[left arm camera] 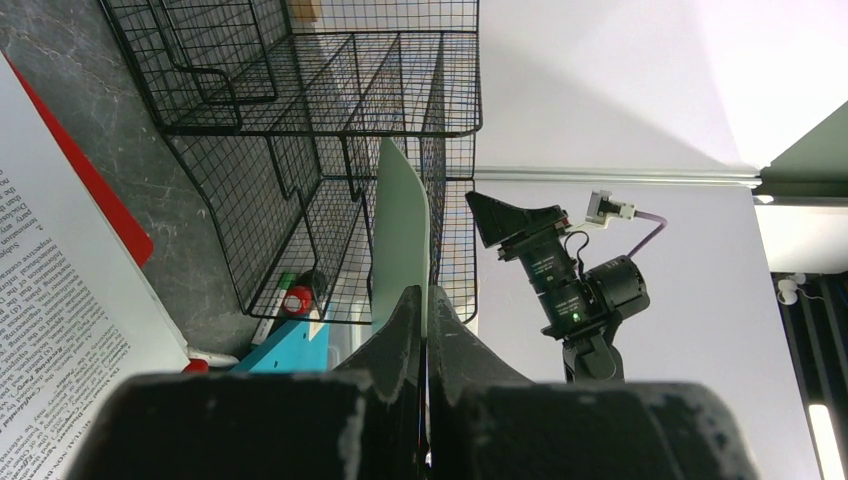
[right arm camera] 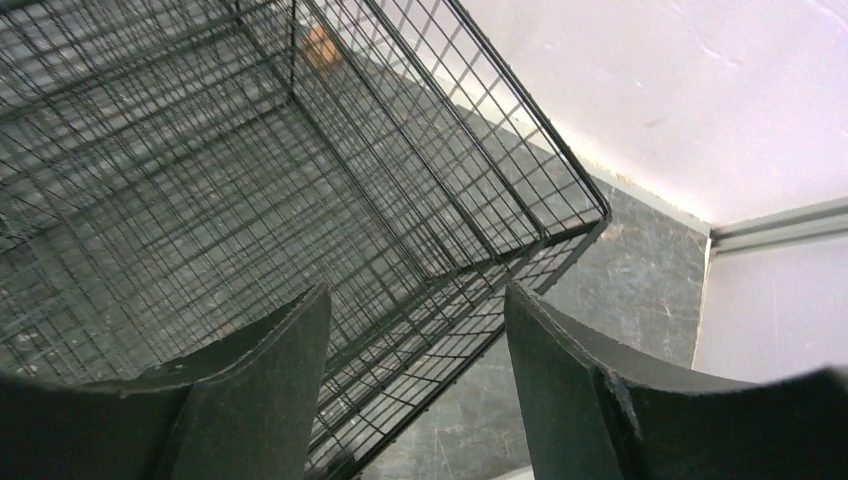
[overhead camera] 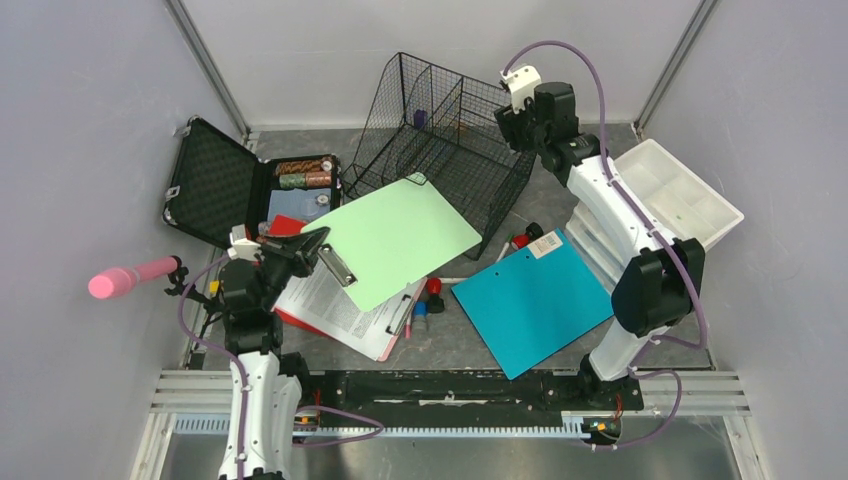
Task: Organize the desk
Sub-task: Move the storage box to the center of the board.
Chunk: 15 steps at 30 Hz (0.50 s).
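The desk (overhead camera: 452, 342) beneath the wire organiser (overhead camera: 440, 130) is seen mostly unsorted — a green clipboard (overhead camera: 400, 240) is clamped in the left gripper (overhead camera: 315, 243) before it, the right gripper (right arm camera: 415, 295) held wide and empty beside it.

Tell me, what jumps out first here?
A pale green clipboard, pinched at its near edge by the left gripper, slants at centre toward a black wire basket at the back. The right gripper stands open beside that basket; a teal folder lies flat at right.

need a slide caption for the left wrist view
Left claw shut on the green clipboard, held edge-on in front of the black wire rack.
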{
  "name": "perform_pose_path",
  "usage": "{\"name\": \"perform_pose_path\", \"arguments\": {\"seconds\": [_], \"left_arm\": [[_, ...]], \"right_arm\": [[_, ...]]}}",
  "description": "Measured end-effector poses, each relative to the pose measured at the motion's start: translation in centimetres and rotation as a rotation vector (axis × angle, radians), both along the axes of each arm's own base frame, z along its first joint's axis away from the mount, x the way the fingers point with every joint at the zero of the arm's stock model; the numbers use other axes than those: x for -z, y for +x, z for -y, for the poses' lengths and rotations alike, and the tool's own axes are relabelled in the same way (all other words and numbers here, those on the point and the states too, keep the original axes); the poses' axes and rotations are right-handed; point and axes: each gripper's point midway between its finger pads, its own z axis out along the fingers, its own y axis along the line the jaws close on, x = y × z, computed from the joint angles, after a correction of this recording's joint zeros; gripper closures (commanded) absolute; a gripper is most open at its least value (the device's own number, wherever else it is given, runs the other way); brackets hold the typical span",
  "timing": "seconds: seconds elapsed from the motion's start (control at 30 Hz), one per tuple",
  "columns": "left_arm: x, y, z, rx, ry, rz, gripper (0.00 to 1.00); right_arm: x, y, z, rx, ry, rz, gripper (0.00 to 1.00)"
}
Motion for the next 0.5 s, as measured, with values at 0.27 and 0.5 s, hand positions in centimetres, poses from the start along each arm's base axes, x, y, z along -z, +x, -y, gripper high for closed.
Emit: {"name": "perform_pose_path", "arguments": {"seconds": [0.27,0.5], "left_arm": [[-0.1,0.0,0.1,0.004,0.001,0.006,0.98],[-0.4,0.0,0.3,0.010,0.005,0.023,0.98]], "right_arm": [[1.2,0.1,1.6,0.032,-0.051,-0.017,0.37],[1.5,-0.7,2.0,0.033,-0.054,-0.016,0.38]]}}
